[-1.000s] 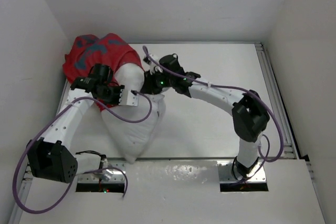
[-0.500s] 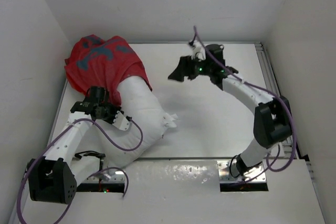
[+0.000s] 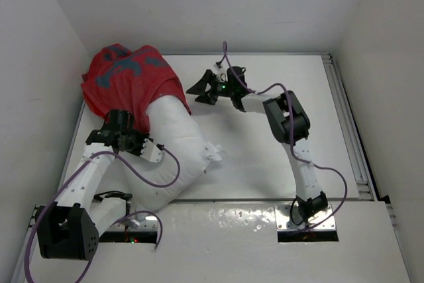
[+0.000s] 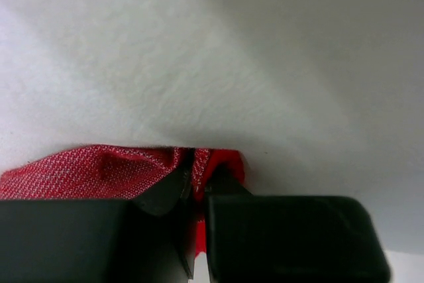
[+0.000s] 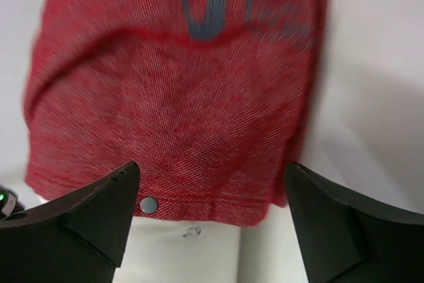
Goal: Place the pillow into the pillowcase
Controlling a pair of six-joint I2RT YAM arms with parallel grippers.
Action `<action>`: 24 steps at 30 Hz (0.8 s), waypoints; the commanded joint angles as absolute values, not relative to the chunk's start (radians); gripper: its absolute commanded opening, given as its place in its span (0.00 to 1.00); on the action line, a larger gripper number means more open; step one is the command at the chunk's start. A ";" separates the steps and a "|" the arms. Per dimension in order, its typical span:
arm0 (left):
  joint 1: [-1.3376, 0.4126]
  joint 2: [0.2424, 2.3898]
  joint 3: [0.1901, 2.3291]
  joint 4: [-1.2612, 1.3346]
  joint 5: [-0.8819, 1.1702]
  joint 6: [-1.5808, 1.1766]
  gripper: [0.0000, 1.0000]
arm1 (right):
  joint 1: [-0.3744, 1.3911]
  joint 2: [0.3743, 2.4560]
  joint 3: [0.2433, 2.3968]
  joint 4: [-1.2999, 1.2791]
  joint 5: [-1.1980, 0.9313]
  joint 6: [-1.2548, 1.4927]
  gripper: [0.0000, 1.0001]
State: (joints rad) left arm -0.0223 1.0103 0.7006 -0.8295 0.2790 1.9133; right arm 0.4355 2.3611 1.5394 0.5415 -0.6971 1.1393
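The white pillow (image 3: 180, 154) lies at the table's left, its far end inside the red pillowcase (image 3: 129, 81). My left gripper (image 3: 132, 129) is shut on the pillowcase's near edge; in the left wrist view red fabric (image 4: 99, 170) is pinched between the fingers (image 4: 159, 193), with the pillow (image 4: 199, 64) filling the view above. My right gripper (image 3: 197, 91) hovers just right of the case opening, open and empty. In the right wrist view it (image 5: 209, 210) faces the pillowcase (image 5: 185, 91) hem and a metal snap (image 5: 149, 204), with the pillow (image 5: 192, 253) showing below.
White walls close in the table (image 3: 265, 144) on the left, back and right. A metal rail (image 3: 348, 124) runs along the table's right edge. Purple cables loop beside both arms, and the arm bases stand at the near edge.
My right gripper opened, let go by the pillow, swung off to the right, then came back toward the case opening. The pillow settled lower and wider. The left gripper shifted down-left, still shut.
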 commanded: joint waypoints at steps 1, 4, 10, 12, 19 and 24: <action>0.000 0.997 0.699 -0.925 0.250 1.844 0.00 | 0.508 2.379 1.611 0.860 -0.828 1.321 0.88; -0.002 0.982 0.701 -0.917 0.259 1.816 0.00 | 0.546 2.396 1.597 1.015 -0.889 1.374 0.90; -0.002 0.983 0.741 -0.870 0.307 1.660 0.00 | 0.601 2.413 1.537 1.052 -0.903 1.399 0.63; 0.032 1.002 0.771 -0.853 0.331 1.556 0.00 | 0.607 2.415 1.500 1.101 -0.916 1.445 0.41; 0.175 1.061 1.010 -0.786 0.555 1.149 0.00 | 0.488 2.157 1.177 1.137 -0.747 1.375 0.00; 0.255 1.153 1.245 -0.715 0.641 0.822 0.00 | 0.327 1.880 0.970 1.121 -0.669 1.456 0.00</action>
